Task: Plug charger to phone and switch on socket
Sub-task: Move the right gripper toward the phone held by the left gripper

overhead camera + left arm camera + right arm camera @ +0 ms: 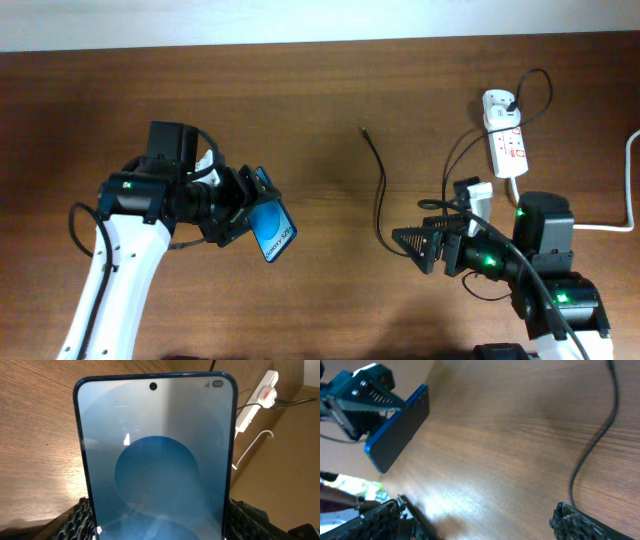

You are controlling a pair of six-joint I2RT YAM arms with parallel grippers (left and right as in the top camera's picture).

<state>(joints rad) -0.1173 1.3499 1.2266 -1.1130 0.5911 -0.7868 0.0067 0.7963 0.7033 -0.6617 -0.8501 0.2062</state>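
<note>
Phone (272,232) comes first. In the overhead view it is off the table (320,90), tilted, at about 9 o'clock from the middle. The left pincer (248,205) is clenched on one end of it. The charger (379,190) lies loose on the wood between the arms. Its small plug tip points toward 12 o'clock and is well apart from the phone, so plugging in is not yet done. The cable runs on toward the socket (505,135) at 2 o'clock. Something black sits at the strip's far end; I judge it to be the adapter already in an outlet, but it is too small to be sure. Whether a red switch is on cannot be told. The right pincer (428,250) hovers at 4 o'clock near the cable, released and holding nothing. No box, tray or bowl is in view; the strip's outlets are the only receptacles.

In the left wrist view, the lit blue screen with its circle pattern fills the frame, camera hole at 12 o'clock. Ribbed pads press its edges at 7 and 5 o'clock. The socket and its thick white cord (250,450) sit at 2 o'clock. The phone's lower end is out of frame, so no port shows.

In the right wrist view, the phone hangs at 10 o'clock, dark side showing, and the cable crosses at 2 o'clock. This pincer's own fingers stand wide apart at 7 and 5 o'clock with bare wood between them. Grasping the plug, mating it and switching on are all left to do.
</note>
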